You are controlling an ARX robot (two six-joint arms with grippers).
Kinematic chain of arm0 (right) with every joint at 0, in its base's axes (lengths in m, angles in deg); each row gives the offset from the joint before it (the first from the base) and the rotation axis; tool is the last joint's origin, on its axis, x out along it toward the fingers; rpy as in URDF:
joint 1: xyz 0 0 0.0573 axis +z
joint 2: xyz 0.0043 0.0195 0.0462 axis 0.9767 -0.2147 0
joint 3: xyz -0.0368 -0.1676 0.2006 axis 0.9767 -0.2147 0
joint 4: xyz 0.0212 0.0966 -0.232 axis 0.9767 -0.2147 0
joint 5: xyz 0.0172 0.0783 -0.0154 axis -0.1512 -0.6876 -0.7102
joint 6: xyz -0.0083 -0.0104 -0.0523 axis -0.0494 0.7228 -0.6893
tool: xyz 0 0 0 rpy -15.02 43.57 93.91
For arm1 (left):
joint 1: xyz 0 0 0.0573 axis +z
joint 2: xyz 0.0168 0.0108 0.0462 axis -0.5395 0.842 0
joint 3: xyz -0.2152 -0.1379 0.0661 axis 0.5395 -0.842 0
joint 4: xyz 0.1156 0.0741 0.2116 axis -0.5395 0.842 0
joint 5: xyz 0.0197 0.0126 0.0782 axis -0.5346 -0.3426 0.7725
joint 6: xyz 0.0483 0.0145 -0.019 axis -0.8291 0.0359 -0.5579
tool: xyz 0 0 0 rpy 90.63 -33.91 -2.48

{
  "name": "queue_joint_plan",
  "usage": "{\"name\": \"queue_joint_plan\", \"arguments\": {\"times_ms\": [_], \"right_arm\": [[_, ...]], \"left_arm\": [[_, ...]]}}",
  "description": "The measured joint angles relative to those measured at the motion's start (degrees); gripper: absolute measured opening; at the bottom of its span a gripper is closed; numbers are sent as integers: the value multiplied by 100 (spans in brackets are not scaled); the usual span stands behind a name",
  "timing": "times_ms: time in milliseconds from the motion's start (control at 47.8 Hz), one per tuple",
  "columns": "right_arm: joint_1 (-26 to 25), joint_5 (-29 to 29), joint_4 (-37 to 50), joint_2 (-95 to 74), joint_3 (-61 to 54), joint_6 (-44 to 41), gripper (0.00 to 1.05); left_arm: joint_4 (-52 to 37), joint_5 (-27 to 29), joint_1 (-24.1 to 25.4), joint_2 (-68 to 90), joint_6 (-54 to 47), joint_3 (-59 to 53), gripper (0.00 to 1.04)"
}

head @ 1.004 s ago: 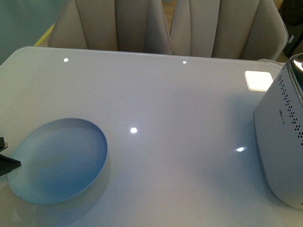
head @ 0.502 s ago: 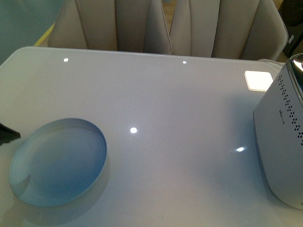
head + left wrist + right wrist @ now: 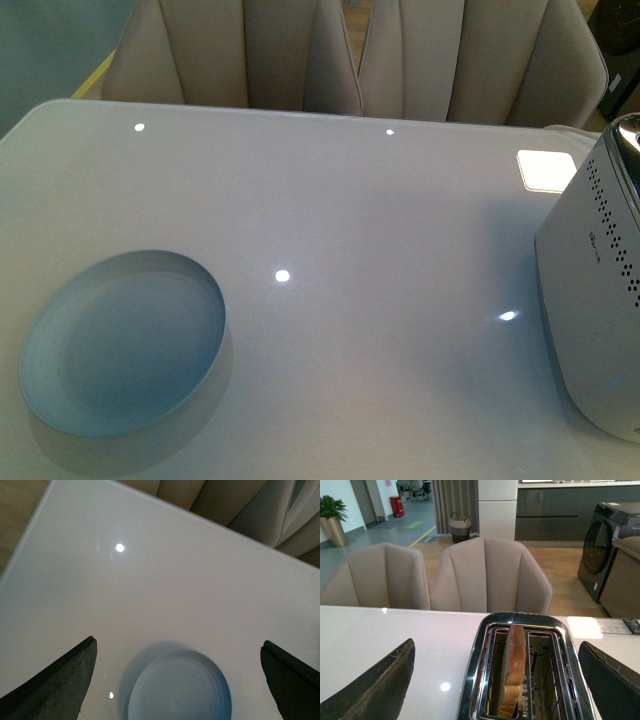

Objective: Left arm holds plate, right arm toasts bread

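The bread slice [image 3: 512, 670] stood upright in the toaster [image 3: 526, 630] slot. Both grippers (left [image 3: 177, 680], right [image 3: 495, 680]) were spread wide, grasping nothing; the plate [image 3: 122, 342] sat alone.

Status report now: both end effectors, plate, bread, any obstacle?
Left end effector open above plate, not holding. Right end effector open over toaster. Bread upright in its slot. No obstacle seen.

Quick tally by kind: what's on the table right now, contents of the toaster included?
Plate: 1
Toaster: 1
Bread slice, standing in a toaster slot: 1
Total: 3
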Motion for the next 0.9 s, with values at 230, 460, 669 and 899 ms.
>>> {"name": "queue_joint_plan", "arguments": {"times_ms": [230,460,669,899], "right_arm": [[0,0,0,0,0,0,96],[0,7,0,0,0,-2,96],[0,2,0,0,0,0,96],[0,2,0,0,0,0,96]], "left_arm": [[-345,793,-680,-1047,361,138,92],[-4666,1762,-1049,-1967,-7,-2286,55],[-5272,1974,-1239,-2616,-44,-3504,20],[-5405,2339,-1537,-3473,-63,-4520,3]]}}
